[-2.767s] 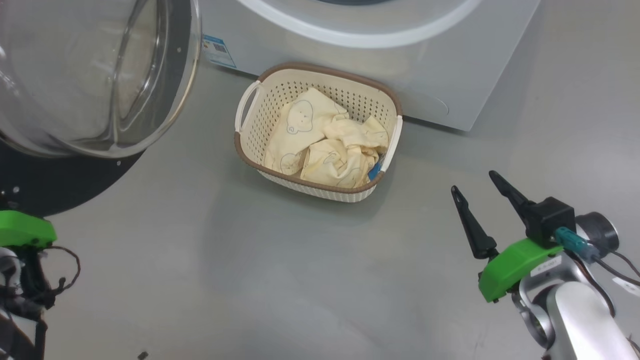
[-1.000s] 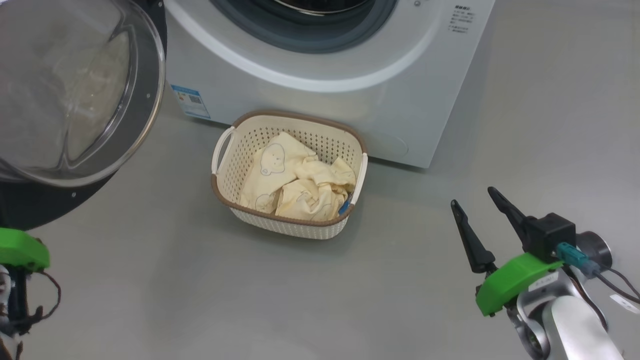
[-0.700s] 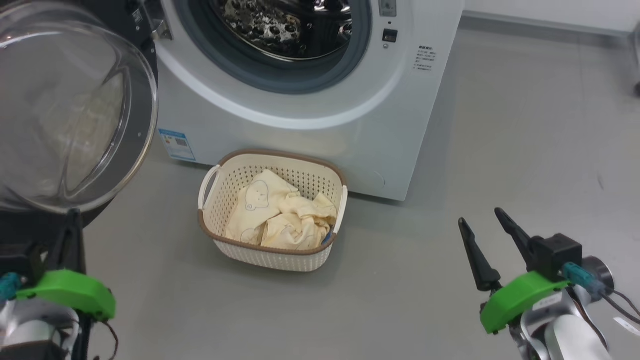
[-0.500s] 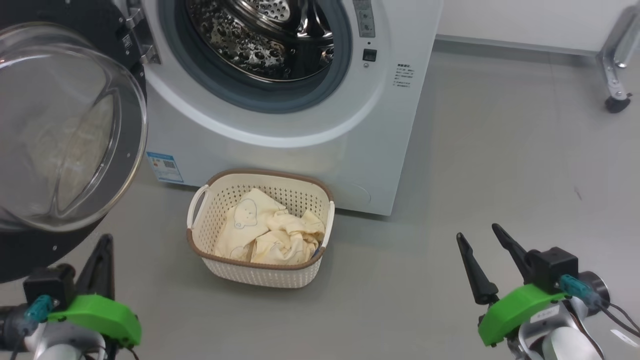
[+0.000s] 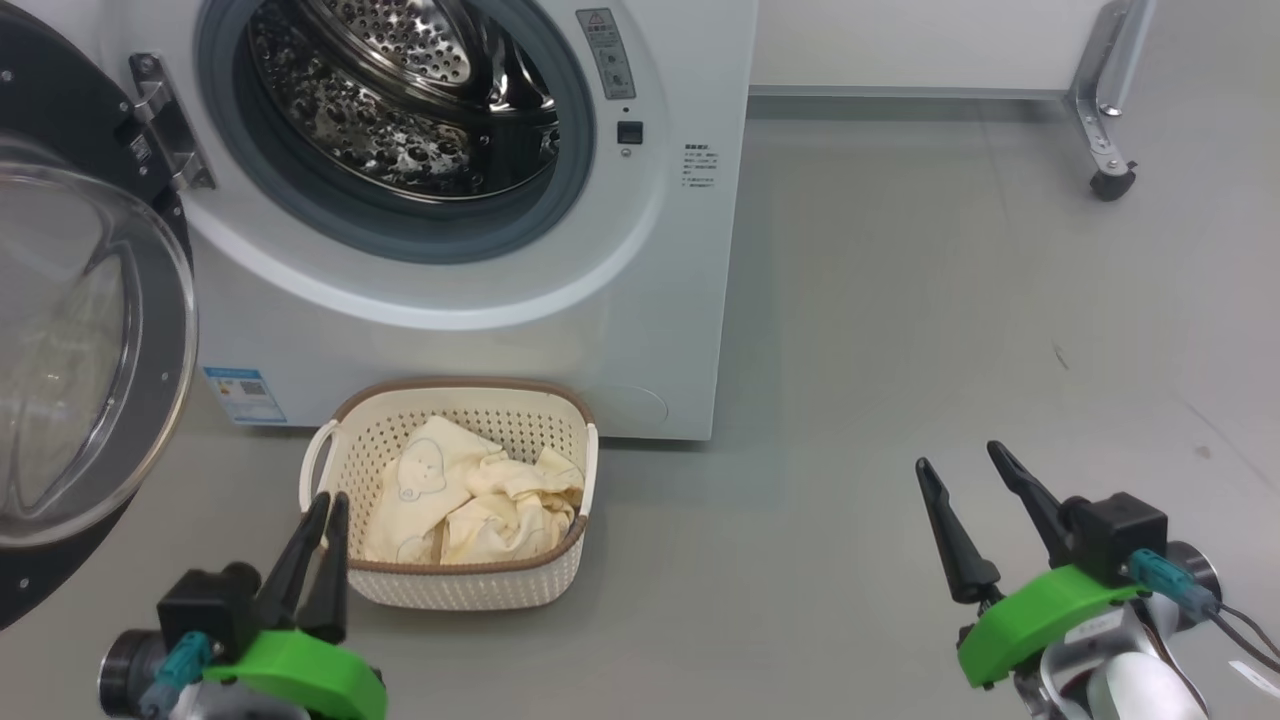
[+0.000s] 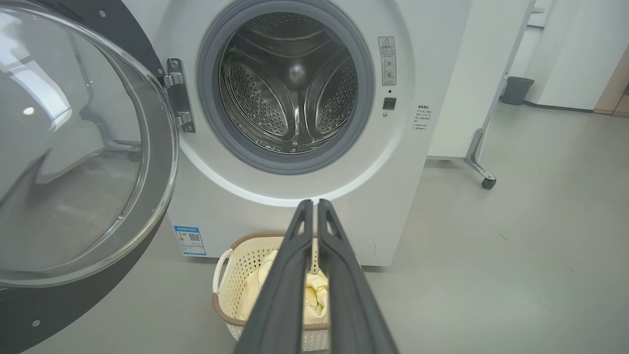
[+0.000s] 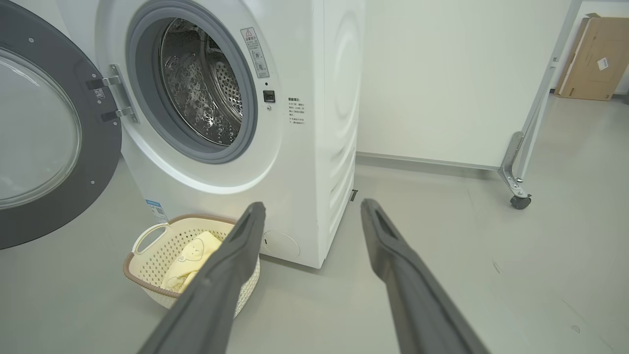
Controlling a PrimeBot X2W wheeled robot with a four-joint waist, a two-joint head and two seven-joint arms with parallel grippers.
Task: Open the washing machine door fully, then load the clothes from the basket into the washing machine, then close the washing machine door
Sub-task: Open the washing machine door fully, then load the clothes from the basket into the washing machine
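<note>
The white washing machine (image 5: 560, 330) (image 6: 393, 206) (image 7: 304, 187) stands with its steel drum (image 5: 400, 90) exposed. Its round door (image 5: 80, 350) (image 6: 73, 147) (image 7: 44, 137) hangs swung wide to the left on its hinge. On the floor in front sits the cream basket (image 5: 340, 470) (image 6: 223, 275) (image 7: 147, 246) with pale yellow clothes (image 5: 470, 500) (image 6: 314, 295) (image 7: 191, 255) inside. My left gripper (image 5: 330, 498) (image 6: 312, 202) is shut on nothing, in front of the basket and higher than it. Far right of the basket, my right gripper (image 5: 958, 455) (image 7: 313, 205) is open and holds nothing.
Grey floor (image 5: 900, 350) spreads to the right of the machine. A metal frame leg on a castor (image 5: 1108, 180) (image 7: 518, 199) stands at the back right by a white wall. A cardboard box (image 7: 589, 59) leans far off.
The head camera has tilted up and turned, so the drum now shows. My left gripper has moved toward the basket. The right gripper rose a little and stayed open.
</note>
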